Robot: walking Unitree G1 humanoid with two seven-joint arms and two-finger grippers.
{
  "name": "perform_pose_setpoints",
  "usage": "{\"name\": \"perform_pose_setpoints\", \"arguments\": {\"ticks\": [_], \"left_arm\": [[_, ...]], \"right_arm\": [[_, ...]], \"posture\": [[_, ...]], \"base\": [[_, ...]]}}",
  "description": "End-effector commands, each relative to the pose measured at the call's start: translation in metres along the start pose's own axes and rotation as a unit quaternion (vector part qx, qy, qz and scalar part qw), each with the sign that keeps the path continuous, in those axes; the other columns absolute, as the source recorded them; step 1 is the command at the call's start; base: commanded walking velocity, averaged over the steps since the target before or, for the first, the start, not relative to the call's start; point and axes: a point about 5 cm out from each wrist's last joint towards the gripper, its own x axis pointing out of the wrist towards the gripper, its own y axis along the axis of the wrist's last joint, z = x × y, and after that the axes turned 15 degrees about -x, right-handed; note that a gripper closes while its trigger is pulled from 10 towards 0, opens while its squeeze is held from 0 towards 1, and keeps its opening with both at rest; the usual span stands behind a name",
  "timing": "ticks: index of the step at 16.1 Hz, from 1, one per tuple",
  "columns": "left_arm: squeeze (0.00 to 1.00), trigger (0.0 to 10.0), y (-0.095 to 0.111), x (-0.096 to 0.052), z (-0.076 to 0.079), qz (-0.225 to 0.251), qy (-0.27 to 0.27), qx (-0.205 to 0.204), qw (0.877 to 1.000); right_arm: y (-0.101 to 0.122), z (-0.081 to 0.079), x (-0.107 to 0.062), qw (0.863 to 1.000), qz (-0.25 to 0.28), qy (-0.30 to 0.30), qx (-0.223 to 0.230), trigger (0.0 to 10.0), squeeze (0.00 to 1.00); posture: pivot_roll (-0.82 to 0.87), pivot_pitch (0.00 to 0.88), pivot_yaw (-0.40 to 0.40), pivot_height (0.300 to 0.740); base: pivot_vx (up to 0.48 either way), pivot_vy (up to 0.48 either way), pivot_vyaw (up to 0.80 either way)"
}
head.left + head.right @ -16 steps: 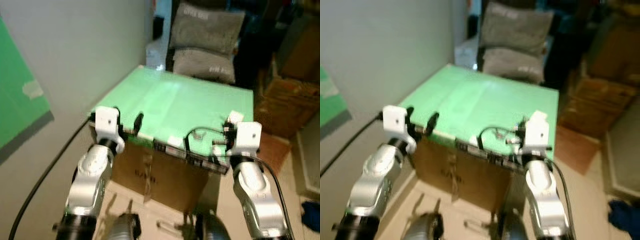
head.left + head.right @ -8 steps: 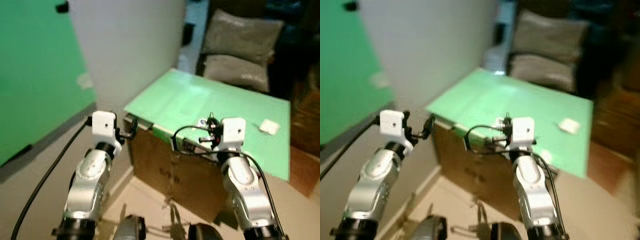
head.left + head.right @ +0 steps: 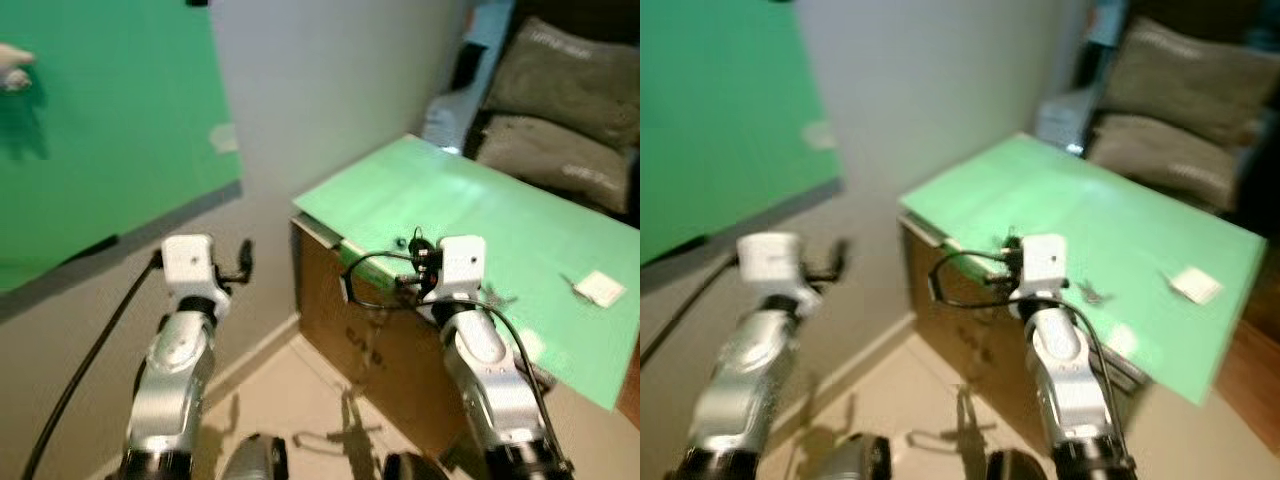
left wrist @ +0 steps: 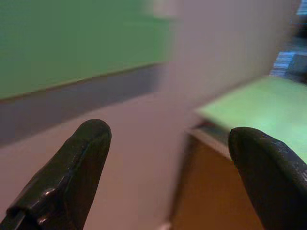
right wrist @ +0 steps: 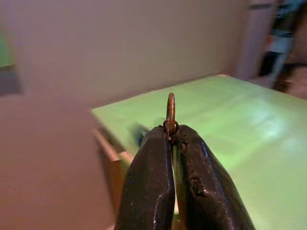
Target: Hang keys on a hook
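Keys' ring [image 5: 171, 109] was pinched at its very edge by the right claw [image 5: 171, 136]; left claw [image 4: 168, 158] stood wide, empty. Risk: so thin a hold could let the ring twist or drop while walking toward the green wall panel [image 3: 100, 130].

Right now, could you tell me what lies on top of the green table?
On the green table lies a small white square item near its right edge. The right gripper, pinching a key ring, hides a patch.

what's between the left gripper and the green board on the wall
Nothing stands between them. In the left wrist view the open left gripper faces bare grey wall below the green board. The right gripper holds the key ring.
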Motion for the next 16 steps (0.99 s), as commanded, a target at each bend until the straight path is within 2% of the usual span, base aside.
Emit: {"name": "perform_pose_setpoints", "arguments": {"ticks": [1,3,4,5,6,8,10,11,16], "left_arm": [[0.0,10.0,-0.003,-0.004,-0.002,-0.003,0.008,-0.002,1.0],[0.0,10.0,0.003,-0.004,0.003,0.017,-0.012,0.04,0.999],[0.0,10.0,0.004,-0.005,0.006,0.019,-0.022,0.045,0.999],[0.0,10.0,0.005,-0.004,0.009,0.021,-0.031,0.037,0.999],[0.0,10.0,0.007,-0.004,0.012,0.031,-0.037,0.046,0.998],[0.0,10.0,0.014,-0.005,0.013,0.063,-0.038,0.089,0.993],[0.0,10.0,0.016,-0.005,0.013,0.068,-0.032,0.109,0.991],[0.0,10.0,0.016,-0.004,0.012,0.065,-0.023,0.099,0.993],[0.0,10.0,0.013,-0.005,0.011,0.057,-0.017,0.101,0.993]], "right_arm": [[-0.003,0.0,-0.002,1.0,-0.002,0.003,0.01,0.0,0.0],[-0.007,-0.002,-0.002,1.0,-0.005,0.019,0.01,0.0,0.0],[-0.007,-0.003,-0.001,1.0,-0.005,0.022,0.012,0.0,0.0],[-0.007,-0.004,0.002,0.999,-0.002,0.028,0.015,0.0,0.0],[-0.006,-0.005,0.005,0.999,0.0,0.034,0.017,0.0,0.0],[-0.006,-0.006,0.008,0.999,0.003,0.041,0.018,0.0,0.0],[-0.004,-0.009,0.01,0.998,0.009,0.059,0.021,0.0,0.0],[-0.002,-0.012,0.011,0.997,0.011,0.074,0.018,0.0,0.0],[-0.002,-0.014,0.014,0.996,0.009,0.081,0.024,0.0,0.0]], "posture": [[-0.03,0.0,0.008,0.661],[-0.01,0.0,-0.005,0.661],[0.0,0.0,-0.008,0.661],[0.0,0.0,-0.012,0.661],[0.01,0.0,-0.017,0.661],[0.02,0.0,-0.021,0.661],[0.03,0.0,-0.03,0.661],[0.03,0.0,-0.038,0.661],[0.04,0.0,-0.046,0.661]], "base": [[0.0,0.461,0.6],[0.0,0.454,0.6],[-0.289,0.386,0.6],[-0.379,0.0,0.6],[0.0,0.0,0.59],[0.0,0.0,0.61],[0.0,0.0,0.6],[0.0,-0.48,0.57],[0.0,-0.48,0.57]]}}
